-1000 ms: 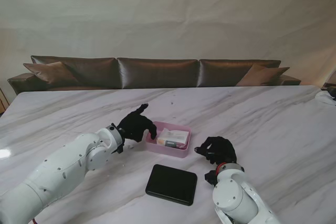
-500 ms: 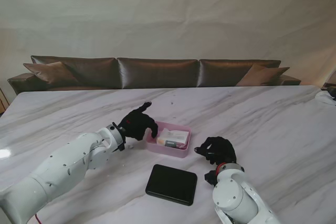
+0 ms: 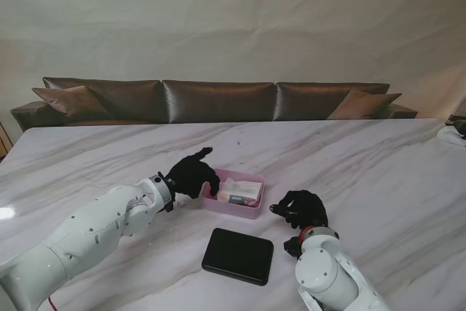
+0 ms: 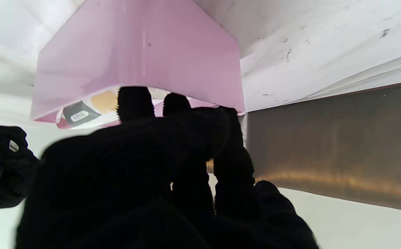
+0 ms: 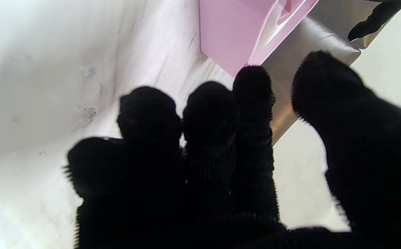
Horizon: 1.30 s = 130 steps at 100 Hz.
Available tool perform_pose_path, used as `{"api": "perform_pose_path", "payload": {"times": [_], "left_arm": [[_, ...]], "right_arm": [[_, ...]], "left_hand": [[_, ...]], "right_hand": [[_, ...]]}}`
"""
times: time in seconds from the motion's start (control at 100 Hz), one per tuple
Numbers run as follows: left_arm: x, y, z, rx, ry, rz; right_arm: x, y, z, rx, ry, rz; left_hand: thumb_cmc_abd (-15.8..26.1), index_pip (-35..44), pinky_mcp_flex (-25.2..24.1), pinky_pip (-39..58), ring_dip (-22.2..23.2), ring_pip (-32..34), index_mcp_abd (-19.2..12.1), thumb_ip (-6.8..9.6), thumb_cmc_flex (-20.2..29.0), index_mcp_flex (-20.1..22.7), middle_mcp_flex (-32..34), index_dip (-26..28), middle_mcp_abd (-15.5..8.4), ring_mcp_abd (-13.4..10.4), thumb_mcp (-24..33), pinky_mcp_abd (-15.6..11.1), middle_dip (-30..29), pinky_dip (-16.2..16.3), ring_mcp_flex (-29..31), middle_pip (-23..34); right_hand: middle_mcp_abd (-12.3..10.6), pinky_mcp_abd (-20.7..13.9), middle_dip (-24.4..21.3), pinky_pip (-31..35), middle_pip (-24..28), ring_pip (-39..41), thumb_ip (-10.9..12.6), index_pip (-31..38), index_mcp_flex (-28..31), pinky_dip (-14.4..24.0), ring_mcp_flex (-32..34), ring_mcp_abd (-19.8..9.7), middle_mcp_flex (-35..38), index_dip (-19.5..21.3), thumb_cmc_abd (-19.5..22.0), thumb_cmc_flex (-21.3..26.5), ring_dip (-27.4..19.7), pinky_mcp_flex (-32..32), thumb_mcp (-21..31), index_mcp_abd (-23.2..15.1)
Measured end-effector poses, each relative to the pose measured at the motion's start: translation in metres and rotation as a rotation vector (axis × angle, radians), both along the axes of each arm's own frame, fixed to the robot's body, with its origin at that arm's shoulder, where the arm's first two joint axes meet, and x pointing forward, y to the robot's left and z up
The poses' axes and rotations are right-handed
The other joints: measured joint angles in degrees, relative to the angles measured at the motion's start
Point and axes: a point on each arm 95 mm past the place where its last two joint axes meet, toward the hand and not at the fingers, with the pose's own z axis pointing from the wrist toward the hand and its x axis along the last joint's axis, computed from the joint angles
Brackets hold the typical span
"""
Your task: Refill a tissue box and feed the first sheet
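Note:
An open pink tissue box (image 3: pixel 251 209) (image 4: pixel 138 52) (image 5: pixel 224 34) stands on the marble table a little left of centre. A wrapped tissue pack (image 3: pixel 240 192) (image 4: pixel 83 110) lies inside it. My left hand (image 3: pixel 191 174) (image 4: pixel 145 166) is at the box's left end, two fingertips (image 4: pixel 134 102) curled over the rim onto the pack, one finger raised. I see no grip on anything. The flat black lid (image 3: pixel 238 256) lies nearer to me than the box. My right hand (image 3: pixel 300 207) (image 5: pixel 221 166) hovers above the table right of the box, fingers loosely bent, thumb apart, holding nothing.
The marble table (image 3: pixel 364 158) stretches far to the right and back. A brown sofa (image 3: pixel 218 100) runs behind its far edge. A small object (image 3: pixel 455 132) sits at the table's far right edge.
My left hand has shifted slightly right toward the box, and its fingers now dip over the left rim. The right hand, box and lid have not moved.

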Motion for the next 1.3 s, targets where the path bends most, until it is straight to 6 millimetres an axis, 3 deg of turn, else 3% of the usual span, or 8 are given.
{"api": "perform_pose_path", "payload": {"times": [0.43, 0.53, 0.65, 0.78, 0.88, 1.05, 1.12, 1.3], "left_arm": [[-0.007, 0.01, -0.004, 0.076, 0.004, 0.011], [-0.009, 0.011, -0.006, 0.094, 0.008, 0.012], [-0.012, 0.012, -0.009, 0.104, 0.017, 0.016], [-0.014, 0.012, -0.011, 0.103, 0.021, 0.024], [-0.015, 0.013, -0.013, 0.106, 0.031, 0.03], [-0.017, 0.013, -0.018, 0.095, 0.061, 0.04], [-0.016, 0.014, -0.024, 0.091, 0.078, 0.046], [-0.015, 0.016, -0.033, 0.093, 0.085, 0.056]], "right_arm": [[0.0, 0.002, 0.0, 0.012, -0.004, 0.004], [0.0, 0.003, 0.0, 0.015, -0.003, 0.004], [0.0, 0.003, 0.0, 0.015, -0.003, 0.004], [-0.001, 0.003, 0.0, 0.017, -0.004, 0.003], [-0.001, 0.003, 0.0, 0.02, -0.006, 0.001], [-0.002, 0.003, -0.001, 0.023, -0.008, -0.003], [-0.002, 0.003, -0.001, 0.024, -0.007, -0.004], [-0.003, 0.002, 0.0, 0.025, -0.008, -0.006]], "left_hand": [[-1.0, 0.7, 0.1, 0.0, 6.0, 2.8, -0.1, -0.28, 0.7, 0.7, 0.6, 0.0, 0.0, 1.5, 0.0, 1.7, 0.0, 1.2, 3.0, 0.3], [-1.7, 0.7, 0.1, 0.0, 7.2, 2.9, -0.1, -1.79, 0.2, 0.7, 0.6, 0.1, 0.0, 2.5, -0.1, 4.1, 0.0, 2.4, 3.1, 0.3], [-3.5, 0.7, -1.6, 0.0, 7.9, 2.5, -0.1, -3.82, -5.1, 0.5, 0.6, 0.1, 0.0, 2.6, -1.5, 7.0, 0.6, 2.7, 3.1, 0.3], [-5.3, 0.7, -5.5, 0.0, 6.3, 2.5, -0.1, -8.0, -7.9, -0.1, 0.6, 0.1, 0.0, 2.6, -4.4, 12.5, 2.1, 2.8, 2.9, -0.2], [-6.5, 0.7, -7.6, 0.0, 6.0, 3.4, -0.1, -9.93, -10.0, -0.2, 0.6, 0.1, 0.0, 2.6, -5.3, 15.3, 2.5, 2.8, 2.1, -0.2], [-8.1, 4.8, -8.8, 0.0, 10.8, 8.1, -0.1, -13.8, -12.8, -3.2, 0.4, -1.6, 1.3, 4.2, -7.3, 16.3, 4.0, 2.8, -1.0, 1.6], [-8.5, 7.7, -8.8, 0.0, 13.0, 10.6, -0.6, -13.85, -13.1, -4.6, -0.3, -1.2, 1.9, 4.5, -7.3, 16.4, 5.6, 2.8, -2.3, 4.5], [-8.7, 14.3, -8.8, 0.0, 20.5, 18.7, -0.8, -14.46, -13.5, -6.5, -1.2, 12.3, 2.1, 6.5, -7.4, 16.5, 13.8, 3.7, -4.5, 11.8]], "right_hand": [[0.0, 0.0, 0.0, 0.0, 0.0, 0.0, 0.0, 0.0, 0.0, 0.0, 0.0, 0.0, 0.0, 0.0, 0.8, 0.0, 0.0, 0.0, 0.0, 0.0], [0.0, 0.0, 0.0, 0.0, 0.0, 0.0, 0.0, 0.0, 0.0, 0.0, 0.0, 0.0, 0.0, 0.0, 0.8, 0.0, 0.0, 0.0, 0.0, 0.0], [0.0, 0.0, 0.0, 0.0, 0.0, 0.0, 0.0, 0.0, 0.0, 0.0, 0.0, 0.0, 0.0, 0.0, 0.8, 0.0, 0.0, 0.0, 0.0, 0.0], [0.0, 0.0, 0.0, 0.0, 0.0, 0.0, 0.0, 0.0, 0.0, 0.0, 0.0, 0.0, 0.0, 0.0, 0.8, 0.0, 0.0, 0.0, 0.0, 0.0], [0.0, 0.0, 0.0, 0.0, 0.5, 0.0, 0.0, 0.0, 0.0, 0.0, 0.0, 0.0, 0.0, 0.0, 0.8, 0.0, 0.0, 0.0, 0.0, 0.0], [0.0, 0.0, 0.0, 0.0, 0.6, 0.0, 0.0, 0.0, 0.0, 0.0, 0.0, 0.0, 0.0, 0.0, 0.8, 0.0, 0.0, 0.0, 0.0, 0.0], [0.0, 0.0, 0.0, 0.0, 0.6, 0.0, 0.0, 0.0, 0.0, 0.0, 0.0, 0.0, 0.0, 0.0, 0.8, 0.0, 0.0, 0.0, 0.0, 0.0], [0.0, 0.0, 0.0, 0.0, 0.6, 0.0, 0.0, 0.1, 0.0, 0.0, 0.0, 0.0, 0.0, 0.0, 0.8, 0.0, 0.0, 0.0, 0.0, 0.0]]}}
